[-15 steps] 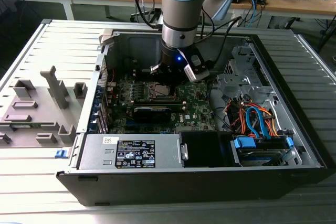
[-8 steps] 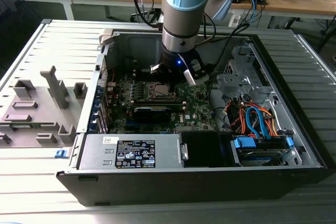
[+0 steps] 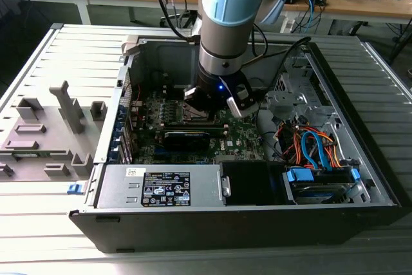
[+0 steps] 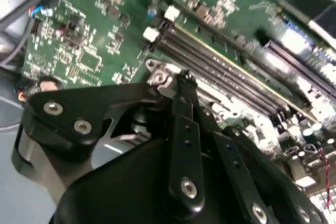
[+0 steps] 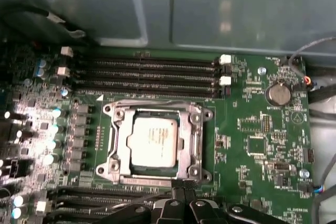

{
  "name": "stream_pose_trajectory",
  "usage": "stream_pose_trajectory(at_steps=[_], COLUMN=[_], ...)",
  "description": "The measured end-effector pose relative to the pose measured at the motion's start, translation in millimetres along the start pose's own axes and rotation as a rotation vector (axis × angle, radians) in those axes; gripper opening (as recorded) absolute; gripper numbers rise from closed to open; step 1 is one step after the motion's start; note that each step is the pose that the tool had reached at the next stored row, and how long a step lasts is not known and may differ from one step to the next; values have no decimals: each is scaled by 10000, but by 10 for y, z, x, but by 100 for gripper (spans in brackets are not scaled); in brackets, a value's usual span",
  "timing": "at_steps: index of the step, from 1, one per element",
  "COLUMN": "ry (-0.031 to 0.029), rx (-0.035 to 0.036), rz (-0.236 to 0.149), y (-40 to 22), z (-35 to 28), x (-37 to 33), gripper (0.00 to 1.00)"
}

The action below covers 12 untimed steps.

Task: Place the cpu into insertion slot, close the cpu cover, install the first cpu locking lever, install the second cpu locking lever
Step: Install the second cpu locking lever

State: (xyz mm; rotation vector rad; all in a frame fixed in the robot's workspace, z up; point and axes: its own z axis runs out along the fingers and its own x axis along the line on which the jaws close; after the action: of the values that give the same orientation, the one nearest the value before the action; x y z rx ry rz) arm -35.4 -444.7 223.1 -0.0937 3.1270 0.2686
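I see the cpu (image 5: 153, 141) lying flat in the insertion slot (image 5: 195, 169) on the green board (image 5: 257, 129), with the cpu cover (image 5: 193, 129) shut around it. My gripper (image 5: 183, 188) is pressed together, its tips right at the slot's edge. The board sits inside the open computer case (image 3: 360, 178).

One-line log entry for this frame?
square silver-topped cpu: seated in metal-framed insertion slot | silver cpu cover: down | claw: at frame edge, fingers together
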Motion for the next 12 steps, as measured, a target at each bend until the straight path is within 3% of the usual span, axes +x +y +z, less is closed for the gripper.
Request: stream_pose_trajectory(at_steps=[3,4,6,10,12], ry=[-8,-12,-14,-10,68], rx=[-133,-185,-237,-247,-248], rz=[-1,-1,-2,0,14], y=[-6,-4,-1,-4,-7], z=[1,3,5,25,47], x=[54,106,160,199,202], gripper=[11,11,11,11,11])
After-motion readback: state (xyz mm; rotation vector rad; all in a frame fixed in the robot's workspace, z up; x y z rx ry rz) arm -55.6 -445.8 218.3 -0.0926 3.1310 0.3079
